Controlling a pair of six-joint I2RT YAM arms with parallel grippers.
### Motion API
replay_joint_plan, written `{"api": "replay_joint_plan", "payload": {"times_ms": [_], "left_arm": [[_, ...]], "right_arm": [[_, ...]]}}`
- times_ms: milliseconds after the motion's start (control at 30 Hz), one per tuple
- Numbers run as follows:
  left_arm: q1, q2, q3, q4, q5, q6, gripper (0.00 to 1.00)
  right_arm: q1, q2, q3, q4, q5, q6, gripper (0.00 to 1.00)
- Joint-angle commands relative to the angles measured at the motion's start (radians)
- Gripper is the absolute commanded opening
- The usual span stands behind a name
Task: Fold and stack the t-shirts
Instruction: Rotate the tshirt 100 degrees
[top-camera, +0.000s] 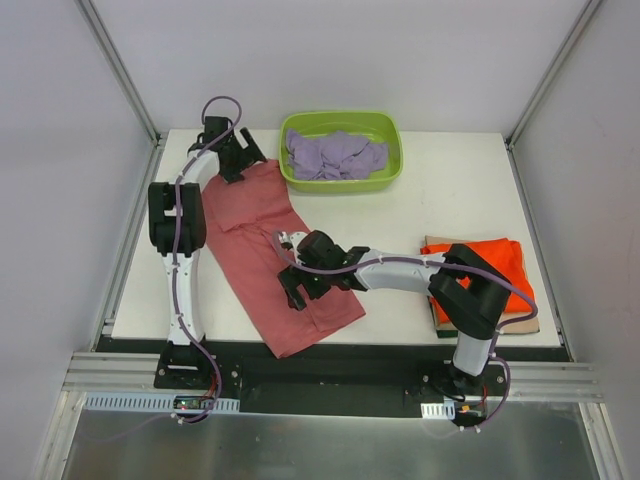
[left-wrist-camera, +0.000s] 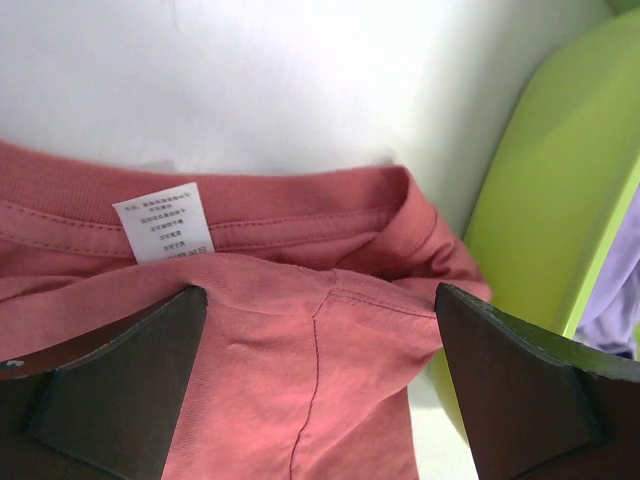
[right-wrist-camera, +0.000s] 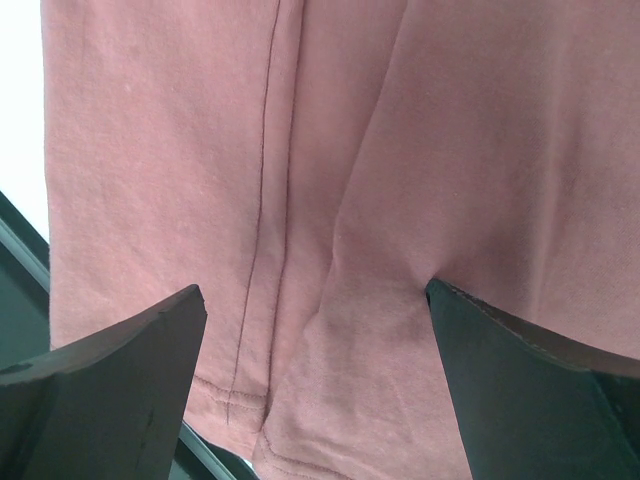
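Observation:
A salmon-red t-shirt (top-camera: 262, 250) lies flat and slanted on the white table, collar at the back left, hem at the front edge. My left gripper (top-camera: 238, 160) is open over the collar end; its wrist view shows the collar, the white label (left-wrist-camera: 165, 220) and a sleeve seam between the wide jaws (left-wrist-camera: 320, 300). My right gripper (top-camera: 297, 285) is open low over the hem end, its fingers straddling a fold of the cloth (right-wrist-camera: 315, 295). An orange t-shirt (top-camera: 485, 268) lies folded on a tan one (top-camera: 520, 322) at the right. A lavender t-shirt (top-camera: 335, 155) is crumpled in the tub.
The lime-green tub (top-camera: 392, 170) stands at the back centre, close to the right of my left gripper, and its wall (left-wrist-camera: 560, 200) fills the right of the left wrist view. The shirt's hem hangs at the table's front edge (top-camera: 400, 345).

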Motion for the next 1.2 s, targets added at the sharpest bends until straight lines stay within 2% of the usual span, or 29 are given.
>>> {"api": "replay_joint_plan", "payload": {"times_ms": [0, 233, 333, 467, 733, 833, 933, 1033, 1167], "left_arm": [[0.022, 0.106, 0.089, -0.028, -0.007, -0.017, 0.99], [0.057, 0.191, 0.217, -0.041, -0.073, -0.105, 0.99], [0.079, 0.205, 0.245, -0.057, -0.148, -0.172, 0.99], [0.102, 0.219, 0.274, -0.059, -0.142, -0.209, 0.99], [0.100, 0.237, 0.392, -0.054, -0.031, -0.197, 0.99], [0.086, 0.171, 0.404, -0.054, -0.024, -0.165, 0.99], [0.062, 0.021, 0.342, -0.057, -0.024, -0.112, 0.99], [0.031, -0.164, 0.221, -0.065, -0.073, -0.028, 0.99], [-0.055, -0.422, 0.006, -0.113, -0.096, 0.050, 0.99]], "right_arm": [[-0.007, 0.019, -0.072, -0.120, -0.042, 0.094, 0.96], [-0.007, -0.016, -0.088, -0.064, -0.048, 0.157, 0.96], [-0.007, -0.007, -0.078, -0.060, -0.067, 0.173, 0.96], [-0.010, 0.007, -0.068, -0.054, -0.061, 0.188, 0.96], [-0.058, -0.023, -0.003, -0.052, -0.039, 0.180, 0.96], [-0.072, -0.092, 0.000, -0.046, 0.030, 0.159, 0.96], [-0.075, -0.195, -0.018, -0.046, 0.103, 0.153, 0.96], [-0.078, -0.302, -0.077, -0.048, 0.162, 0.153, 0.96], [-0.105, -0.433, -0.187, -0.060, 0.165, 0.197, 0.96]]}}
